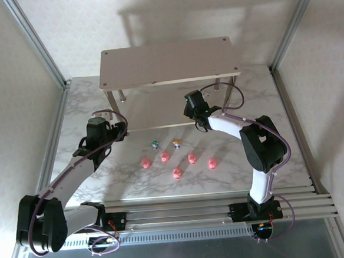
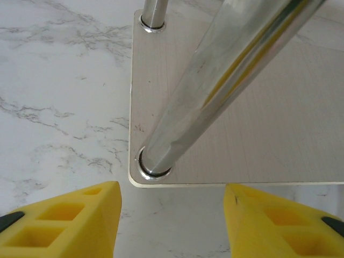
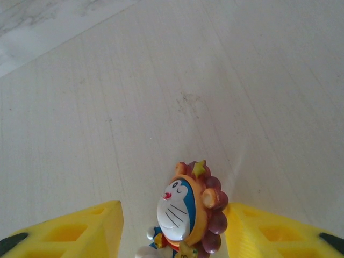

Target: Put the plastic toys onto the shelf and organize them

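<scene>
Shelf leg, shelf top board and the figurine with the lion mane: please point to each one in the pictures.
shelf leg (image 2: 215, 80), left wrist view, on the middle of the shiny tube.
shelf top board (image 1: 167, 61), top external view, on its bare centre.
figurine (image 3: 176, 212), right wrist view, on its white face.

My left arm (image 1: 69, 174) and right arm (image 1: 225, 124) are white tubes between bulky black joint housings above black bases (image 1: 251, 209). A purple-grey cable (image 1: 286, 147) loops along each. A green light (image 1: 188, 96) glows on the right one, farthest from its base. My fingers (image 2: 70, 226) are yellow blocks with square hollows.
</scene>
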You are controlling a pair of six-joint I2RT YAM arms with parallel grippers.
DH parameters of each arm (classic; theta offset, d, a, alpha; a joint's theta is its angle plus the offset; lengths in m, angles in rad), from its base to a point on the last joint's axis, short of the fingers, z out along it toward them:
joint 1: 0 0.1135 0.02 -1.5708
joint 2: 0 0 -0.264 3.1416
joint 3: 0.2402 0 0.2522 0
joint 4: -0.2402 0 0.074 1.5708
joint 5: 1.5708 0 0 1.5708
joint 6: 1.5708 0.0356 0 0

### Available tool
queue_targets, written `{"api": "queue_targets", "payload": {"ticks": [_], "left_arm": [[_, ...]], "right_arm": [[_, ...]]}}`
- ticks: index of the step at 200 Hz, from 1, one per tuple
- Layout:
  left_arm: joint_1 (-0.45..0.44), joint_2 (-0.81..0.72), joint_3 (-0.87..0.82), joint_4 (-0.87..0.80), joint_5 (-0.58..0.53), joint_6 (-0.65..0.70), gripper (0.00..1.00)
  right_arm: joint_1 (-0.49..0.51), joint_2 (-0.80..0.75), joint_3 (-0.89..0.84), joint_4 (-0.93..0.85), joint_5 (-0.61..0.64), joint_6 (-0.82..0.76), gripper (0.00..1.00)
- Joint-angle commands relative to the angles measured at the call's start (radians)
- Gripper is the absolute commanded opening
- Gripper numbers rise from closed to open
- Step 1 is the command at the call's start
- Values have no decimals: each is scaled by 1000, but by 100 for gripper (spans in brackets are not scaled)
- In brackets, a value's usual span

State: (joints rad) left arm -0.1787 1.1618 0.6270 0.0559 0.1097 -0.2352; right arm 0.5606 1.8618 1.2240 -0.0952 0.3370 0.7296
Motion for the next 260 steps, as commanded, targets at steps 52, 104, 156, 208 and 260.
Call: {"api": "queue_targets", "payload": {"ticks": [52, 104, 156, 208, 260], "left_arm": [[19, 19, 19, 22, 19, 14, 52], [19, 16, 25, 16, 42, 12, 52], [5, -1, 64, -20, 137, -10, 52], [-91, -36, 124, -43, 324, -77, 53], [-180, -102, 124, 67, 562, -141, 52]], "right_arm": [[-43, 28, -3, -25, -65, -2, 23], [-59, -53, -103, 61, -145, -62, 15], [-61, -290, -153, -45, -334, -238, 12], [-66, -653, -233, -227, -644, -374, 13], [-68, -843, -262, -249, -975, -293, 14]]}}
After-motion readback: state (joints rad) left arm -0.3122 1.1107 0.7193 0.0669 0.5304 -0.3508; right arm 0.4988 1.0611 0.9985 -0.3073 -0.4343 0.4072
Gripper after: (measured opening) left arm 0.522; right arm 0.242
